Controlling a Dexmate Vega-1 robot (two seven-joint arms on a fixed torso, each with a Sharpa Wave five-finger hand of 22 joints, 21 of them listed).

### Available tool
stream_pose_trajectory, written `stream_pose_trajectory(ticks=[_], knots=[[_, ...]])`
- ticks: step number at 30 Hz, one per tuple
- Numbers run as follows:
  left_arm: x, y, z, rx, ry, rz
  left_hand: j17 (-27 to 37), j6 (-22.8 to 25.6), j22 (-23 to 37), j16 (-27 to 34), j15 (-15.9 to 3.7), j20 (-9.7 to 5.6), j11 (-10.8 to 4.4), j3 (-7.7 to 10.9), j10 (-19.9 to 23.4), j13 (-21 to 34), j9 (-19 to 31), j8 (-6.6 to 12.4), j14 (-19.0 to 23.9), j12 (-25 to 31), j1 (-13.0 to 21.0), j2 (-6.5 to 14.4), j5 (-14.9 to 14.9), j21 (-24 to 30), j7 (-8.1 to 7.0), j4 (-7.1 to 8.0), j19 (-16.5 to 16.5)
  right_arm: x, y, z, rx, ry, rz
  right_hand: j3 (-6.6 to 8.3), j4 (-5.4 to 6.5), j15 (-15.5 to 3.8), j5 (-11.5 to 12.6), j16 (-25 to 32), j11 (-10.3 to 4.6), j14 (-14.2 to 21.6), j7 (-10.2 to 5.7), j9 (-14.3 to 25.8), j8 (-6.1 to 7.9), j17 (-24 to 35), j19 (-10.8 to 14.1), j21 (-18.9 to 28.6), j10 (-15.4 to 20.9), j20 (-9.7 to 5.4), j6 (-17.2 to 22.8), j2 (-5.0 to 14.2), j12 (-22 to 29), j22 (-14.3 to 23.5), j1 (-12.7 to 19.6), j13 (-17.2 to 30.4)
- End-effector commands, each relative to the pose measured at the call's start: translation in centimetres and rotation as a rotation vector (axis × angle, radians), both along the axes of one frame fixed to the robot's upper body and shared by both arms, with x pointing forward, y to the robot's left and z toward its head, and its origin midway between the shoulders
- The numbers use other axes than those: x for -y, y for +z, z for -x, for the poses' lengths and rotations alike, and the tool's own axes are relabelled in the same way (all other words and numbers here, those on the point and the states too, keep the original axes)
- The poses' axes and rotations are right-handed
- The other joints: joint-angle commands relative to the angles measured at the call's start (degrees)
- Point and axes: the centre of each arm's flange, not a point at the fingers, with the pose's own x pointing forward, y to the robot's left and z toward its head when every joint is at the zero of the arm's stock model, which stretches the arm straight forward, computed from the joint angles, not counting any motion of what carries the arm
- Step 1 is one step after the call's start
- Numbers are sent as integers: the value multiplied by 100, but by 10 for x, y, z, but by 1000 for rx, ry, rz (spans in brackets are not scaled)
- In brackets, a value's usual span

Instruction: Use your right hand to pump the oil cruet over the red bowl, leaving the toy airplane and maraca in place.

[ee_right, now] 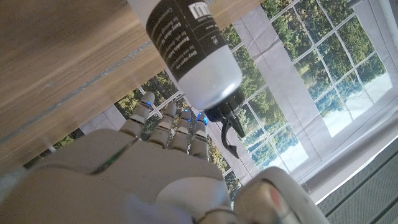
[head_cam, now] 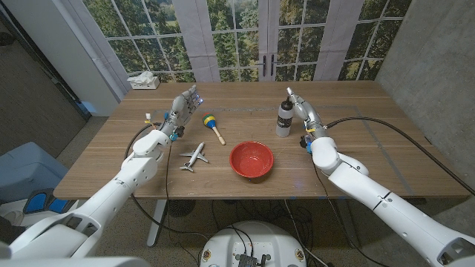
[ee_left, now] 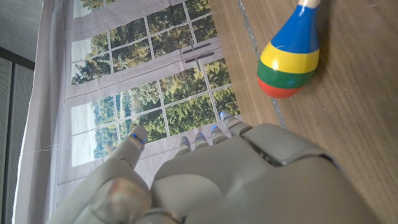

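The right hand (head_cam: 299,106) sits open just beside the oil bottle (head_cam: 283,117), which stands on the tabletop (head_cam: 371,156) behind the red bowl (head_cam: 251,159), so it probably wants a firm wrap around the body before lifting, well apart from the plane (head_cam: 194,156) and maraca (head_cam: 213,127).

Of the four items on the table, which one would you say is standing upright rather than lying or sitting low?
The oil cruet, next to the right hand; the maraca and toy airplane lie flat, and the red bowl sits low.
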Motion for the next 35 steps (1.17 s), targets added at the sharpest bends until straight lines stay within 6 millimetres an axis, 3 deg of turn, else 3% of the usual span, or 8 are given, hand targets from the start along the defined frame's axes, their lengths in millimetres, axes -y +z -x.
stream_pose_trajectory(ticks=[1, 5, 9, 13, 28, 35], knots=[[-2, -1, 2, -2, 2, -1, 16, 24, 25, 12, -288, 12, -37, 18, -350, 12, 16, 35, -462, 13, -33, 331, 2, 9, 8, -26, -22, 14, 13, -2, 23, 96, -80, 41, 0, 55, 27, 8, 100, -18, 50, 0, -22, -89, 161, -43, 129, -195, -83, 128, 46, 10, 52, -34], [-5, -3, 4, -5, 7, 2, 17, 34, 25, 13, -313, 1, -81, 1, -338, 12, 16, 38, -460, 16, -42, 293, -3, 7, 15, -31, -30, 19, 16, -4, 24, 149, -102, 71, -28, -18, 37, -32, 101, -137, 155, -7, -29, -184, 204, -126, 92, -434, -105, 212, 20, 9, 104, -72], [-11, -6, 6, -12, 12, 4, 18, 43, 25, 15, -319, -3, -81, -11, -323, 12, 15, 41, -460, 21, -51, 269, -7, 7, 14, -33, -30, 21, 18, -6, 40, 188, -131, 118, -61, -64, 47, -60, 56, -255, 219, -13, -33, -275, 250, -199, 21, -580, -120, 311, -12, 8, 175, -104], [-14, -9, 9, -14, 14, 5, 20, 168, 25, 28, -360, -17, -196, -28, -226, 11, 14, 79, -418, 49, -65, 248, -11, 19, -10, -30, 4, 23, 19, -5, 53, 212, -148, 153, -89, -114, 51, -60, 24, -292, 237, -17, -24, -336, 328, -228, -15, -658, -99, 372, -25, 8, 233, -124], [-30, -15, 16, -23, 17, 5, 20, 166, 24, 21, -385, -62, -139, -39, -242, 11, 12, 63, -428, 31, -73, 235, -12, 18, 5, -29, 7, 40, 24, -1, 125, 308, -328, 231, -176, -124, 40, -3, 55, -176, 185, -22, -5, -516, 588, -296, 5, -702, -26, 484, -8, 10, 386, -173], [-36, -11, 19, -15, 29, 7, 20, 156, 24, 17, -389, -77, -132, -41, -252, 10, 12, 53, -435, 22, -75, 239, -11, 14, 28, -27, -1, 47, 28, 3, 214, 300, -408, 264, -217, -155, 28, -6, 69, -181, 179, -22, 31, -601, 460, -425, 81, -756, 98, 523, 19, 11, 452, -189]])
